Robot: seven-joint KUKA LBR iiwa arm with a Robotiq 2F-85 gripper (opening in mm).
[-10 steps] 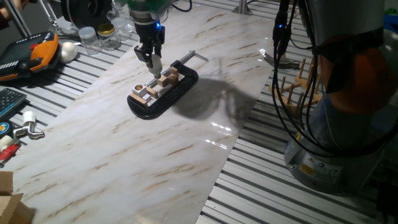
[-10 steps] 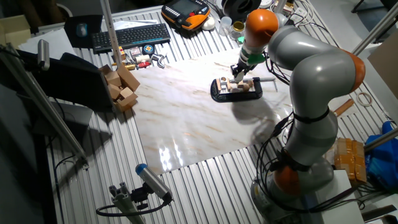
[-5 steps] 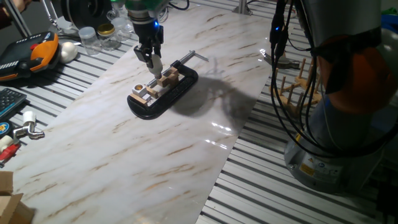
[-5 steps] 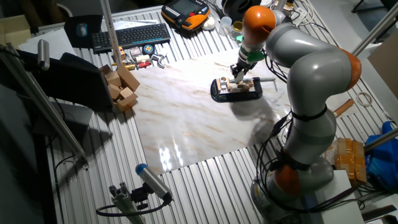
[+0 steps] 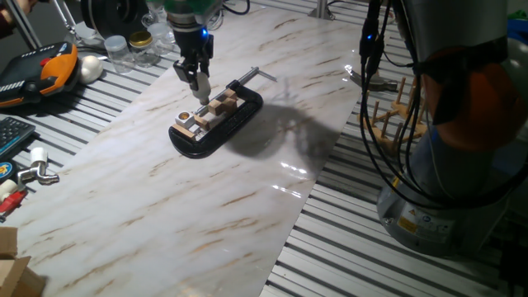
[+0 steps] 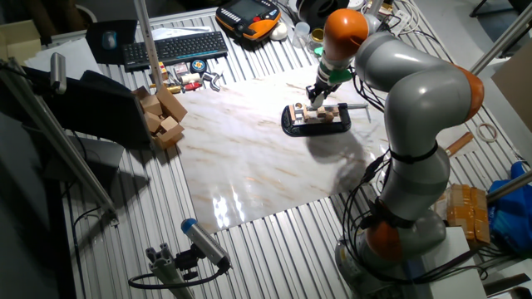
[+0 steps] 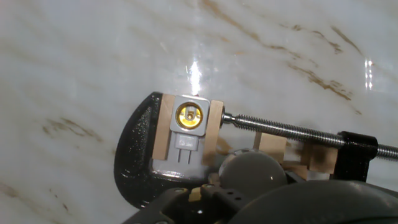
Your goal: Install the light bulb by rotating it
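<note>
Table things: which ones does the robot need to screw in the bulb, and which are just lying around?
For the job: light bulb, gripper holding it, socket, black clamp.
Just lying about: glass jars, white ball, keyboard, wooden blocks.

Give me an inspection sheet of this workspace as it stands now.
Surface: marble slab on a slatted table.
Job's things: bulb in the end effector, above the clamp, short of the socket, whose brass contact is bare.
Clutter: jars, white ball, pendant, keyboard, wood blocks.
End effector: shut on the bulb.
Cables: black bundle hanging beside the base.
Surroundings: wooden rack off the slab.
</note>
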